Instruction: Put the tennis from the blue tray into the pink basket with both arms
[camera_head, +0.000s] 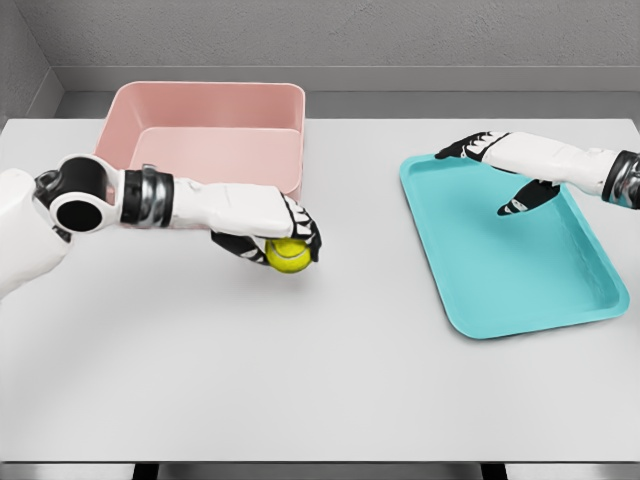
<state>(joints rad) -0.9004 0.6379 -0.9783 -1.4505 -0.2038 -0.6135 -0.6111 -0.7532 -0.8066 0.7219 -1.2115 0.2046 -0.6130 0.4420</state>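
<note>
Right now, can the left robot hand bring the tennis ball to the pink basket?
Probably yes: the left robot hand grips the tennis ball just before the pink basket, nothing between them.

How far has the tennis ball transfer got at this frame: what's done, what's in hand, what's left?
Done: the tennis ball is out of the blue tray, which shows nothing on it. In hand: the left hand grips the ball above the table, just in front of the pink basket. The right hand hovers open over the tray's far end. Left: carrying the ball over the basket's near wall and releasing it inside.
</note>
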